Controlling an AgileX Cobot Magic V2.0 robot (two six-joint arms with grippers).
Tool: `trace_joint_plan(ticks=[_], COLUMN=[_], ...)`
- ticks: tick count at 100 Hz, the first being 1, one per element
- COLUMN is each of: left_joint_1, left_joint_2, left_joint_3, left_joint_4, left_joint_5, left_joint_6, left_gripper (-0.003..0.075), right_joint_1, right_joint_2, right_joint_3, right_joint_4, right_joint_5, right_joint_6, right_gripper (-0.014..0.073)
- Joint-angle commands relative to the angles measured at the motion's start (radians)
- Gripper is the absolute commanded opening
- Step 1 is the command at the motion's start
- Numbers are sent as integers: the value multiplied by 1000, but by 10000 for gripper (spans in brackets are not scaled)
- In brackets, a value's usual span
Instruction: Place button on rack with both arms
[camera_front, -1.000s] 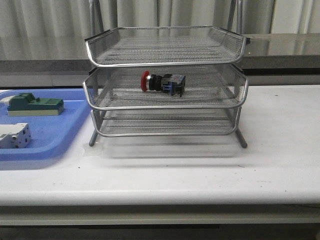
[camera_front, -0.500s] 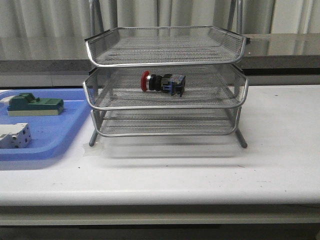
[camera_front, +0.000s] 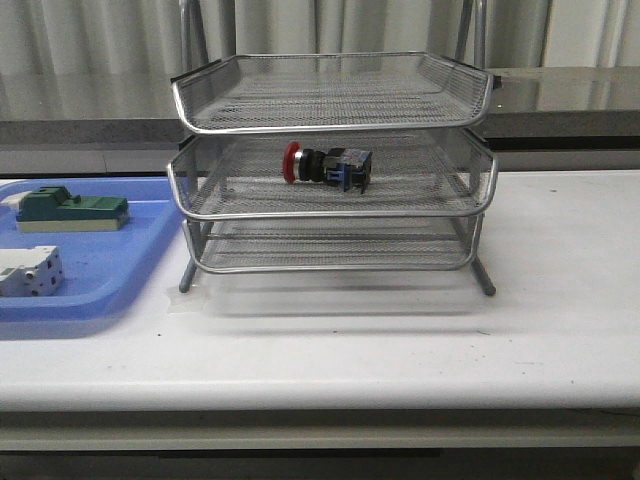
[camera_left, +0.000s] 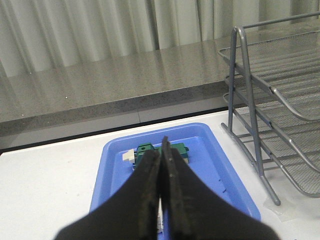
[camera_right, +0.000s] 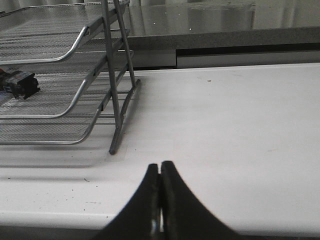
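The left gripper (camera_left: 161, 150) was closed with its fingers pressed together, holding nothing, above the blue tray (camera_left: 215, 165). The right gripper (camera_right: 160, 170) was likewise closed and empty, over the table (camera_right: 240, 125). The button (camera_front: 325, 165) lay on its side in the rack's (camera_front: 330, 210) middle tier.

Looks like a lab or robot test bench, not a home. Plain white table (camera_front: 560, 330) set against a grey stone-look ledge (camera_front: 90, 130), pale curtains (camera_front: 90, 50) closing off the far side. Staged props only: wire-mesh rack (camera_front: 330, 215) mid-table, blue tray (camera_front: 110, 285) at left holding a green block (camera_front: 68, 210) and a white-grey block (camera_front: 28, 272).
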Motion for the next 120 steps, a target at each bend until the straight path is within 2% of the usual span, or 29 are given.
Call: trace_joint_plan(ticks=[1, 9, 14, 61, 68, 120], left_joint_1=[2, 2, 2, 2, 2, 11], left_joint_2=[-57, -118, -154, -334, -361, -375], left_joint_3=[10, 50, 76, 292, 291, 291], left_joint_4=[87, 192, 212, 209, 209, 207], left_joint_5=[-85, -85, -85, -95, -64, -70], left_joint_6=[-86, -218, -250, -333, -333, -333], left_gripper=[-20, -20, -20, -20, -20, -20], right_joint_1=[-1, -1, -1, -1, -1, -1], right_joint_2=[-18, -18, -18, -18, -18, -18], right_joint_3=[-17, -17, -17, -17, -17, -17], right_joint_4=[-11, -11, -11, -11, -11, -11], right_joint_5=[-77, -77, -77, -77, -77, -77], right_joint_6=[-1, -1, -1, -1, -1, -1], right_gripper=[-60, -60, -60, -60, -60, -60])
